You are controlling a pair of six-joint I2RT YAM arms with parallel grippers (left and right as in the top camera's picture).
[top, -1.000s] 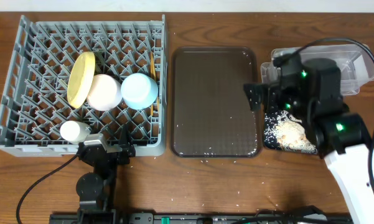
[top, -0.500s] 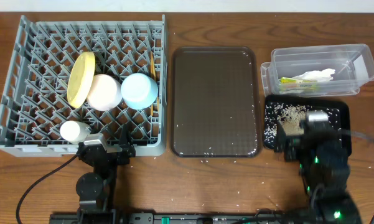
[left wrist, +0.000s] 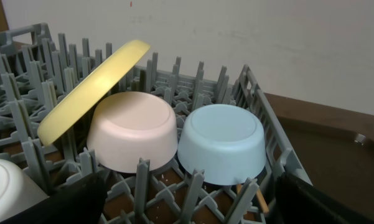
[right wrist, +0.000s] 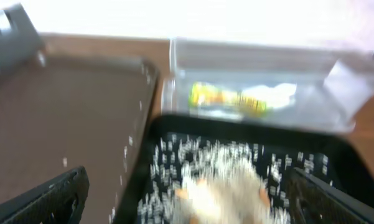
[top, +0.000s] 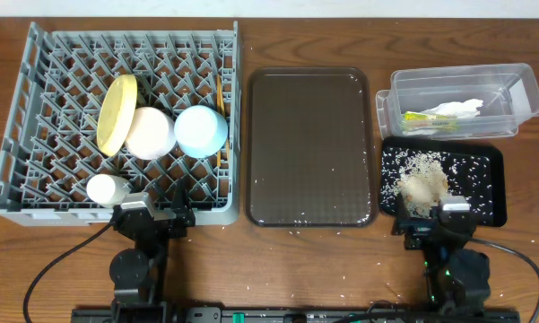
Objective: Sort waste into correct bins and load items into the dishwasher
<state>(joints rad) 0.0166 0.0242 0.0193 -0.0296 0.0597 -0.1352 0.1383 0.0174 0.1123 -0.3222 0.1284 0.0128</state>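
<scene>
At the bottom of the overhead view, the left gripper [top: 155,215] by the grey dish rack [top: 36,99] and the right gripper [top: 438,222] by the black tray [top: 484,193] of rice scraps [top: 420,187] both have their jaws spread, holding nothing. In the rack at frame left sit the white cup [top: 106,188], then the upturned pink-white bowl [top: 150,133] and light blue bowl [top: 200,131], with the leaning yellow plate [top: 117,112] and chopsticks [top: 220,99] beyond. At upper right, the clear tub [top: 511,81] holds the napkin [top: 457,109] and wrapper [top: 423,118].
</scene>
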